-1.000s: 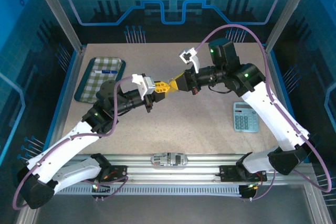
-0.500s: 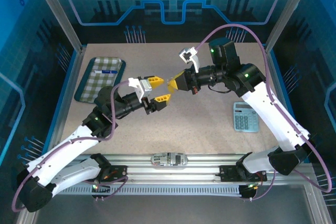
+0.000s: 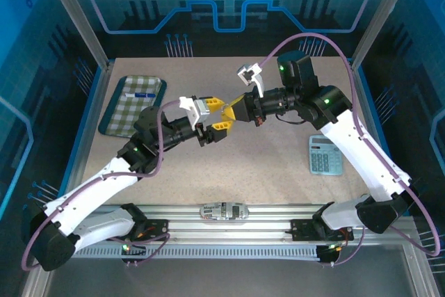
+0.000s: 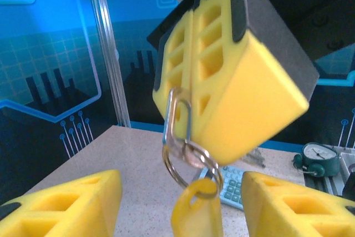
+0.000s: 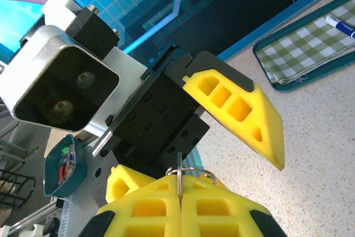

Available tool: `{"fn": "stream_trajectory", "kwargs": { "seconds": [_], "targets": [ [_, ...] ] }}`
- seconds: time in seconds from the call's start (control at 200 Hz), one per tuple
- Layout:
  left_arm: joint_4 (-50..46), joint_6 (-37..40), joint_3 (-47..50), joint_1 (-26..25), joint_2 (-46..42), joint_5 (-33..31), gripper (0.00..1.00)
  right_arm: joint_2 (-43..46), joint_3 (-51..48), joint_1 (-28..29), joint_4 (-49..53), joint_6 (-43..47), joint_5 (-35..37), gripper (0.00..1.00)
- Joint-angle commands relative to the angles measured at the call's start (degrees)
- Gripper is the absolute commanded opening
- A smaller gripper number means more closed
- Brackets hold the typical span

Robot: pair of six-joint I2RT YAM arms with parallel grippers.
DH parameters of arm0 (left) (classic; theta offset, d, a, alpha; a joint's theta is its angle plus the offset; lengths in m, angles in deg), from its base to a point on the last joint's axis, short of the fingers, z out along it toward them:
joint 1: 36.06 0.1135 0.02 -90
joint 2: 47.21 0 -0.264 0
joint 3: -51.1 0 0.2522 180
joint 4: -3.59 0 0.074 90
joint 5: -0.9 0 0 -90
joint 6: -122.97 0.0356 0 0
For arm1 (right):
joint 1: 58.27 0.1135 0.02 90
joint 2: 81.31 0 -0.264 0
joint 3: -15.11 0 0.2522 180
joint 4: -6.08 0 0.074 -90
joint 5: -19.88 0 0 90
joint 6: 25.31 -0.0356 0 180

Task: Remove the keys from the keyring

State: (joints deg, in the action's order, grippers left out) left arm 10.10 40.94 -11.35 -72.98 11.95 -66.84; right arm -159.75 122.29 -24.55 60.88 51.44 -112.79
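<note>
Left tool [image 3: 220, 114] stands open, its yellow fingers [image 4: 61, 206] flanking the hanging keyring [image 4: 197, 217] without touching. Just beyond, the right tool [image 4: 190, 104] is closed, pinching the keyring's silver clip [image 4: 176, 116] above the desk [image 4: 125, 162], a calculator [image 4: 237, 184] lying behind.

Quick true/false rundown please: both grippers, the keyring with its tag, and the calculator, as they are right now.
1. The right gripper is shut on the keyring. True.
2. The left gripper clamps the yellow tag. False: its jaws are open, and the tag hangs between them untouched.
3. The tag hangs below the right gripper. True.
4. The calculator lies in the checked tray. False: it lies on the table, far right of the tray.
</note>
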Motion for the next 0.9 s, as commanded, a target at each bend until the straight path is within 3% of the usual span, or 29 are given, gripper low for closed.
{"fn": "stream_trajectory", "kwargs": {
  "seconds": [0.0, 0.495, 0.846, 0.896],
  "targets": [
    [2.1, 1.3, -2.8, -0.2, 0.8, 2.0, 0.58, 1.3, -0.6, 0.5, -0.9, -0.2, -2.0, 0.00],
    [-0.6, 2.3, -3.5, -0.2, 0.1, 2.5, 0.29, 1.2, -0.7, 0.0, -0.5, 0.3, -2.5, 0.00],
    [-2.3, 2.7, -3.5, -0.1, -1.2, 1.7, 0.28, 1.2, -1.0, -0.3, 0.1, 0.8, -2.4, 0.00],
    [-2.4, 2.8, -3.6, -0.2, -1.3, 1.6, 0.21, 1.2, -1.0, -0.4, 0.2, 0.8, -2.5, 0.00]
  ]
}}
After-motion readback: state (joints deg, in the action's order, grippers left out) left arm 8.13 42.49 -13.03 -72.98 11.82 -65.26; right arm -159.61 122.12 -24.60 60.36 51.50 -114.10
